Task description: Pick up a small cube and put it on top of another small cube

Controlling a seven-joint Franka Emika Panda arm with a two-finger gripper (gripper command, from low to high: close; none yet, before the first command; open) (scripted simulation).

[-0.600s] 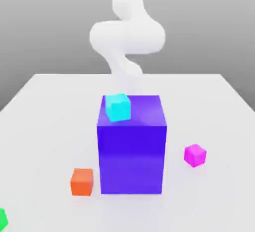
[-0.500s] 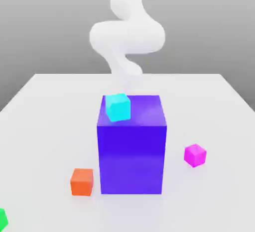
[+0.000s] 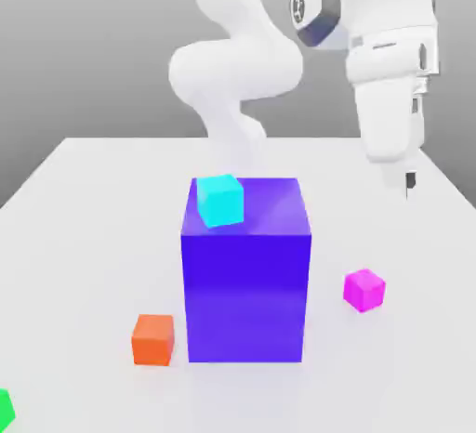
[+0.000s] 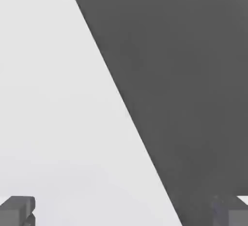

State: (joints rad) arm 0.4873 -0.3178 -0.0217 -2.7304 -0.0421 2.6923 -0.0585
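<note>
The end effector (image 3: 409, 185) hangs with its fingers spread wide and empty, high over the white bench (image 3: 93, 199) near its edge. The small bright magenta plain cube (image 3: 363, 289) sits well below it and nearer the camera, apart from the tall glossy blue-violet block (image 3: 245, 268). Descending from here would likely miss the cube entirely. The small bright green cube (image 3: 5, 408) lies far beyond the block, so a low carry risks clipping the block or its cyan cube (image 3: 220, 200).
</note>
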